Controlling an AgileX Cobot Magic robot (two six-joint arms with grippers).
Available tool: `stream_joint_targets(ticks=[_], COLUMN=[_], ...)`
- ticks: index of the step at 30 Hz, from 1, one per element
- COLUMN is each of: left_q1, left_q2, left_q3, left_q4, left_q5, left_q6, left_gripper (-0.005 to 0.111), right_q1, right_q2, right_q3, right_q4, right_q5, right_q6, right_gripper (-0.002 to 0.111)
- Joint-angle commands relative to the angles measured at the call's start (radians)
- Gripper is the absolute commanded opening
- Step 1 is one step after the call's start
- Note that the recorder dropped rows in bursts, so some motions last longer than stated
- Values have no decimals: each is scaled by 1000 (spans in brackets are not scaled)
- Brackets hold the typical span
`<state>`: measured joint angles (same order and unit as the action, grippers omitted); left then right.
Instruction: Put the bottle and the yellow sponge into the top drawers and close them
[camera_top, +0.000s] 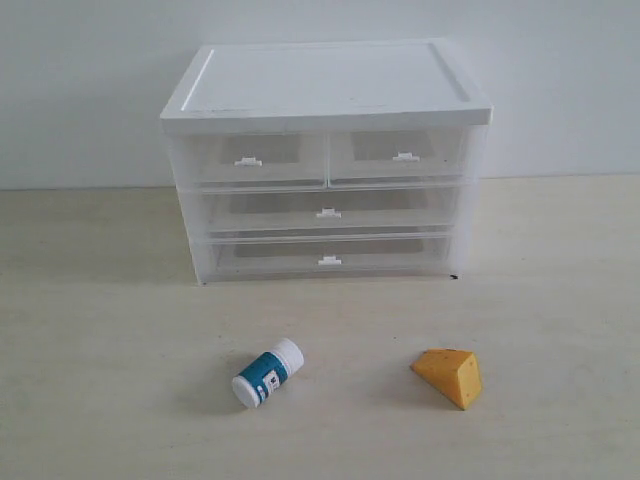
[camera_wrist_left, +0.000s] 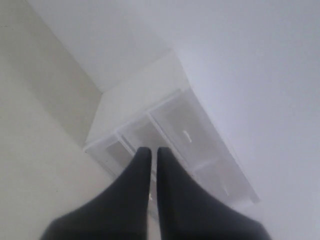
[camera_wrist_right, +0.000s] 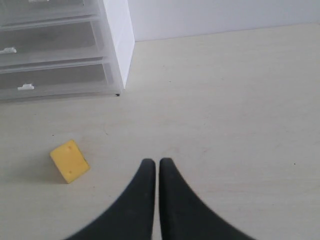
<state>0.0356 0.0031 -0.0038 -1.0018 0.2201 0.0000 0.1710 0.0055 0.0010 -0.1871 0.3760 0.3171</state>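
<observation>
The white bottle with a teal label lies on its side on the table, front left. The yellow sponge sits front right. Behind them stands the white-topped cabinet; its top left drawer and top right drawer are both pushed in. Neither arm shows in the exterior view. My left gripper is shut and empty, pointing at the cabinet from a distance. My right gripper is shut and empty above bare table, to the side of the sponge.
Two wider drawers sit below the top pair, both pushed in. A white wall stands behind the cabinet. The pale wooden table stretches around the objects.
</observation>
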Motion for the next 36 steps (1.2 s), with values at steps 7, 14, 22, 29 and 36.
stream_joint_targets(ticks=[7, 14, 22, 29, 36], left_q1=[1, 1, 1, 1, 1], left_q2=[112, 330, 629, 770, 908], left_q3=[-67, -100, -187, -239, -372], left_q4=[-555, -633, -743, -743, -743], left_q5=[170, 178, 414, 386, 385], left_q6=[687, 866, 1143, 1199, 1207], left_gripper=[4, 4, 4, 4, 4], right_q1=[0, 0, 0, 0, 0], right_q2=[-5, -5, -5, -5, -5], right_q3=[-1, -1, -1, -1, -1], right_q4=[-63, 12, 61, 77, 77], right_q5=[-63, -251, -519, -704, -869], right_q6=[-47, 50, 137, 179, 518], right_gripper=[0, 0, 0, 0, 0])
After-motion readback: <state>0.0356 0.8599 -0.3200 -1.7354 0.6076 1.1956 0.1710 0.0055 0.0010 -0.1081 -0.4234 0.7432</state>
